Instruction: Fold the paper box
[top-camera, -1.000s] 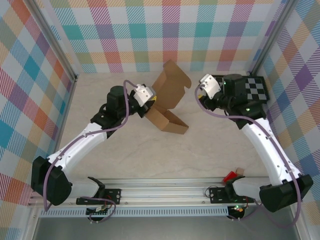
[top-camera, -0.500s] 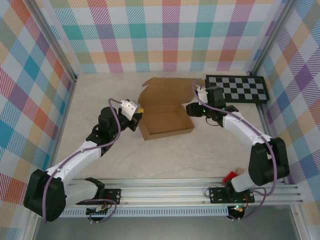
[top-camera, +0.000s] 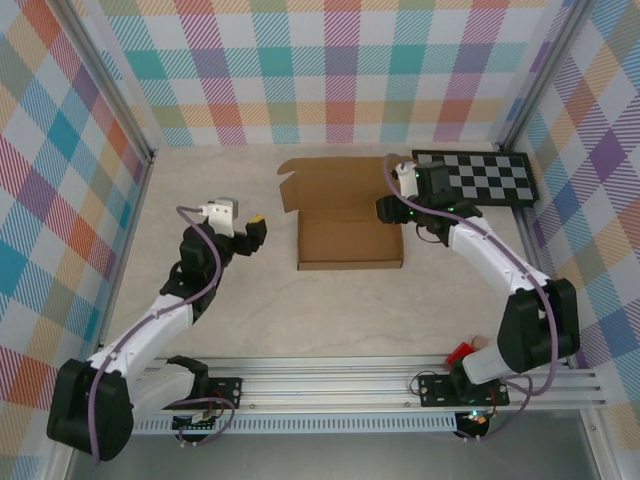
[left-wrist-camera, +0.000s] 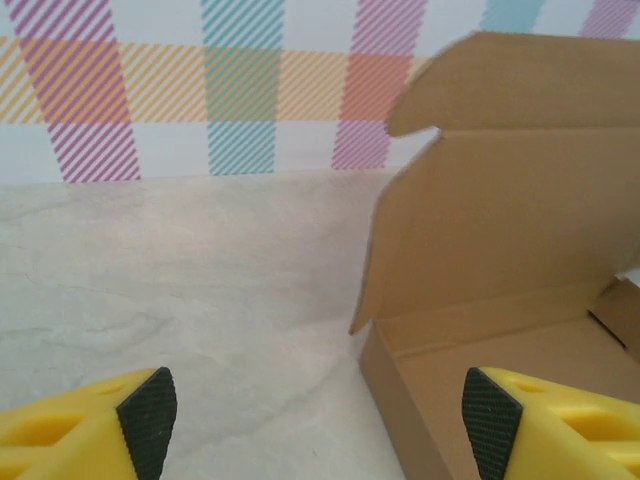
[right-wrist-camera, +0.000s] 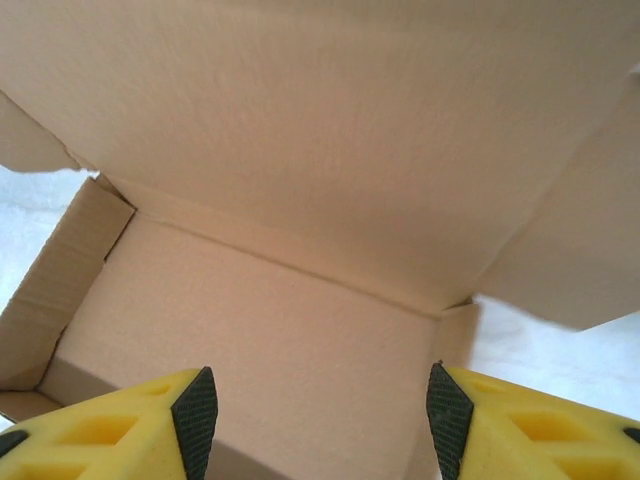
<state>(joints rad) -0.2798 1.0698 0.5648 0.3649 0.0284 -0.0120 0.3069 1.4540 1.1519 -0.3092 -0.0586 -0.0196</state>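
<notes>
Now the box is sitting flat, its lid waiting to be closed

The plain brown cardboard mailer box (top-camera: 350, 242) is resting square on the pale marbled table (top-camera: 300, 320) in the middle of the overhead frame. A second ago it was tipped up on a corner between the arms, and half a second ago it was lying askew. Its shallow tray is facing up, and its wide lid flap (top-camera: 340, 185) is leaning back toward the top of the frame. The left gripper (top-camera: 256, 228) is backing off to the left of centre, well apart from the box, its yellow black-padded fingers (left-wrist-camera: 148, 408) spread wide on nothing. The right gripper (top-camera: 388, 210) is hovering at the box's upper right corner, just left of the black-and-white checkerboard panel (top-camera: 485, 178). Its wrist view is showing the pincer spread above the tray, gripping nothing. Judging from this, the repositioning is finishing, and closing the lid is looking like the step in hand.
</notes>
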